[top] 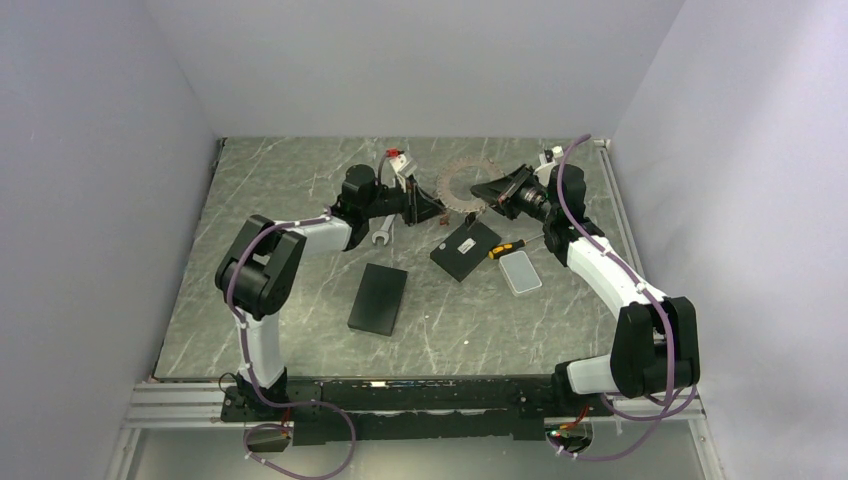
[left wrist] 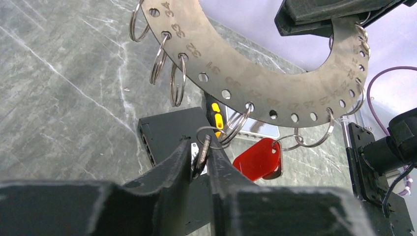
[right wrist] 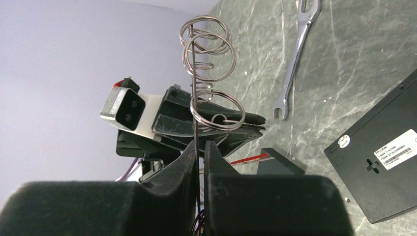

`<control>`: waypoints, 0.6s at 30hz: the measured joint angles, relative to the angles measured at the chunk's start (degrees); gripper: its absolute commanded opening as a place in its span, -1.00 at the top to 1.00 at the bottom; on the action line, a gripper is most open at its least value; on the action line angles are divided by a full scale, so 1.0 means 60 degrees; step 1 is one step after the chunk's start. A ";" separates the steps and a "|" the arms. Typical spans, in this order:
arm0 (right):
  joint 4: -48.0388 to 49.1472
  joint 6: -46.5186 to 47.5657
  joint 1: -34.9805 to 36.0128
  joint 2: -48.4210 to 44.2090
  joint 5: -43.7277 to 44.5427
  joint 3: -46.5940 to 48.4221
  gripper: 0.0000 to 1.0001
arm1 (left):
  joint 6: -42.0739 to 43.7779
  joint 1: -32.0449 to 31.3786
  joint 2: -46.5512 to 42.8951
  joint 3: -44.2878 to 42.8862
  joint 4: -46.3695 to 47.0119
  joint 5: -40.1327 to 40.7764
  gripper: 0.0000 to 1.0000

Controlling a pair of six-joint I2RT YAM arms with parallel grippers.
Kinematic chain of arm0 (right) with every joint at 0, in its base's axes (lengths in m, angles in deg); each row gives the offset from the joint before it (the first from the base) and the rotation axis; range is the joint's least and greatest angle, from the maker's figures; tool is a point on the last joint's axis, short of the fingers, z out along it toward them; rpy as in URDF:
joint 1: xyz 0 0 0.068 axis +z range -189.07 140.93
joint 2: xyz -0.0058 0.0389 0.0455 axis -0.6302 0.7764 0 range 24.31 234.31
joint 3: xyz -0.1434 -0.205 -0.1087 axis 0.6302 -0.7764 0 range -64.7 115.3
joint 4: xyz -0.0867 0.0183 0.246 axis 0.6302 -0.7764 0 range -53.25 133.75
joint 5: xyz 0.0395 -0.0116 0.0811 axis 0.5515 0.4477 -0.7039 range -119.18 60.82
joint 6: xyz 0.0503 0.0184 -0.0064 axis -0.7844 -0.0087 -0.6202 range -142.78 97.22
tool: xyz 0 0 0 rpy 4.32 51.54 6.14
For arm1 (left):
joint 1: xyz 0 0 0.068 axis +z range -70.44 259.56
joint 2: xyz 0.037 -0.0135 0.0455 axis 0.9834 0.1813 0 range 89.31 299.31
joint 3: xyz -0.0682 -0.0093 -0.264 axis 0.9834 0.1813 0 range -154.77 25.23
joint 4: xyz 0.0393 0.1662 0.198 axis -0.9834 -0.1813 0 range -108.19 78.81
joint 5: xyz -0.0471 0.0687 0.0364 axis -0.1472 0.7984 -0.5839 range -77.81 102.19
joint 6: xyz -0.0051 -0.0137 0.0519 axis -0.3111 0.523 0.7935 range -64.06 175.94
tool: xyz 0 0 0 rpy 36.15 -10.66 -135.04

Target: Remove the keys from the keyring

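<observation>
The keyring [left wrist: 255,83] is a flat grey crescent plate with numbered holes, carrying several split rings [left wrist: 177,81] and a red tag [left wrist: 258,158]. It is held in the air between both arms [top: 462,187]. My left gripper [left wrist: 200,152] is shut on one small dark key [left wrist: 202,150] that hangs from a split ring on the plate. No other keys show. My right gripper [right wrist: 199,147] is shut on the plate's far end, which shows edge-on as a thin line [right wrist: 195,98]. The left gripper [top: 435,212] and right gripper [top: 487,193] face each other at the back middle.
A silver wrench [top: 383,232] lies left of the grippers. A black box with a white label [top: 465,250] lies under the plate, beside a yellow-handled screwdriver [top: 505,248] and a clear case [top: 520,271]. Another black box [top: 379,298] lies nearer the front.
</observation>
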 measured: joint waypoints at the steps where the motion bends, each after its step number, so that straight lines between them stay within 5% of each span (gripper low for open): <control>1: 0.0000 -0.0011 0.0000 0.0000 0.0000 -0.0004 1.00 | -0.0033 0.0000 0.0029 0.0000 0.0033 -0.0015 0.71; 5: 0.0000 -0.0036 0.0000 0.0000 0.0007 -0.0033 1.00 | -0.0160 0.0000 0.0087 0.0007 0.0175 -0.0098 1.00; 11: -0.0018 0.0106 -0.0117 0.0000 0.0015 -0.0080 1.00 | 0.0109 0.0000 -0.0051 0.0317 0.0087 -0.0160 1.00; 18: 0.0149 0.0710 -0.0397 0.0000 -0.0022 -0.0499 1.00 | 0.2102 -0.0011 -0.1315 0.0138 -0.3107 0.0798 1.00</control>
